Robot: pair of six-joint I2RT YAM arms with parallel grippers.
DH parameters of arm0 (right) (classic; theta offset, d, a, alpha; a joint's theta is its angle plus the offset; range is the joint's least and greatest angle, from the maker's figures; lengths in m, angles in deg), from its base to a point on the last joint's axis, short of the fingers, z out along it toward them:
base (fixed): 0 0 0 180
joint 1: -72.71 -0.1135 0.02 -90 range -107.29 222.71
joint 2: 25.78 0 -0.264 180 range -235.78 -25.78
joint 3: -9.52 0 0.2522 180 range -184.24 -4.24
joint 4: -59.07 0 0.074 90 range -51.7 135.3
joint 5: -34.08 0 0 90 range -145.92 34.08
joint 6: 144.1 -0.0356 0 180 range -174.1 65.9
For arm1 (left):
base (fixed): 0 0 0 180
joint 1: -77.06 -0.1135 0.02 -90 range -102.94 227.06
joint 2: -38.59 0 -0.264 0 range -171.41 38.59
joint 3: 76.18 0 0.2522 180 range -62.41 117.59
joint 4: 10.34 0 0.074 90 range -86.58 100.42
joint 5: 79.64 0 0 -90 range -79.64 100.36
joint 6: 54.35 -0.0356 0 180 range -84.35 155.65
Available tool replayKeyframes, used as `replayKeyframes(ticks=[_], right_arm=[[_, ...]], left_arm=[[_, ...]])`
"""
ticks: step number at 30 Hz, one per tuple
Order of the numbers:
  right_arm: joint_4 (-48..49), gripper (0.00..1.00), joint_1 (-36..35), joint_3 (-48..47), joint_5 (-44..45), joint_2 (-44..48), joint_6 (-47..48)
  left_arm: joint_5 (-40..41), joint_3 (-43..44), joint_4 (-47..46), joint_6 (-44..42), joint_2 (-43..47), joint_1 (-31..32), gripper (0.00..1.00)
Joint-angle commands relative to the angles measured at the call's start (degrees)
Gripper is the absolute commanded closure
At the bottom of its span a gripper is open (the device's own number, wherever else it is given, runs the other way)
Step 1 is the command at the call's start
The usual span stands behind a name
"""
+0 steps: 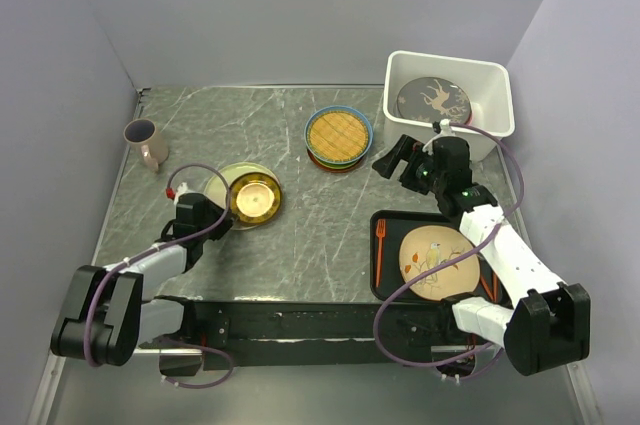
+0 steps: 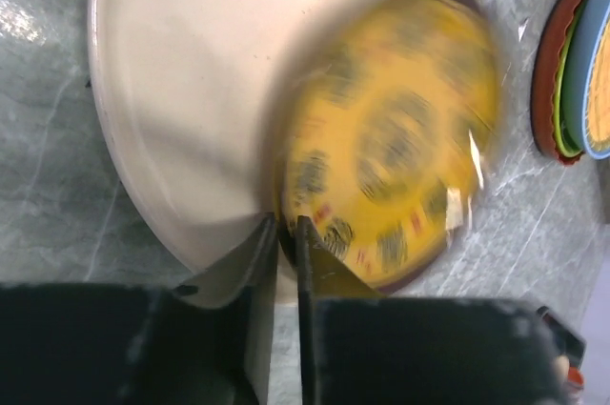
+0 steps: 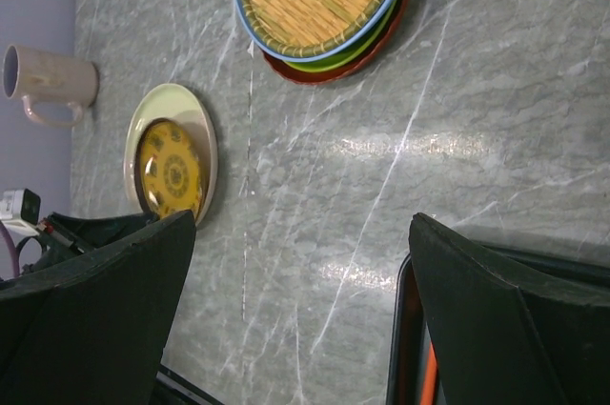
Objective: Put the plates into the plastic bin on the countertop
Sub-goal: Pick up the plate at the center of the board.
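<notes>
Closest to the lens in the left wrist view, the left gripper (image 2: 284, 224) has its two fingers (image 2: 250, 262) drawn almost together, and they appear to pinch the near rim of the small yellow plate (image 2: 391, 138), which sits inside a wider pale plate (image 2: 181, 91). Both rest on the left half of the countertop (image 1: 300, 235), well apart from the plastic bin (image 1: 500, 95) in the far right corner. That yellow plate shows blurred, so I cannot tell whether it lies flat or has started to tip. To do this pick well, the pinch should bite on the yellow rim alone and not catch the pale plate below. The lift should be straight up and slow, since a rim grip lets a plate swing or slip. The right gripper (image 3: 303, 224) hangs with its fingers spread wide and nothing between them, just in front of the bin, so a handover across the middle looks likely. Being round, the yellow plate has no long axis; its patterned face points up and its gripped edge points toward the left arm's base. The bin opens upward with its long side running left to right, a dark deer plate (image 1: 432, 100) already lying inside. A stack of plates (image 1: 339, 138) waits near the middle.
</notes>
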Motion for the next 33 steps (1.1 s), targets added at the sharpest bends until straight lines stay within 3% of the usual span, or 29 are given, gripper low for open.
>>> replayKeyframes(ticks=[1,2,15,26,33], right_arm=[[2.1,0.00,-0.5,0.0,-1.0,-0.2,0.4],[2.3,0.00,-0.4,0.2,-1.3,-0.2,0.5],[4.6,0.00,-0.4,1.0,-5.2,-0.7,0.2],[9.7,0.00,-1.6,1.2,-14.5,-2.5,0.9],[14.6,0.00,-4.1,1.8,-20.8,-4.8,0.0]], left_arm=[[-0.7,0.5,0.0,-0.1,-1.1,-0.2,0.94],[-0.7,0.6,0.1,-0.1,-1.1,-0.2,0.99],[0.5,1.1,5.5,-0.3,9.0,-0.2,0.99],[-4.5,3.1,7.4,-1.8,18.4,-0.1,0.99],[-10.7,4.0,4.8,-2.0,17.4,-0.1,0.99]])
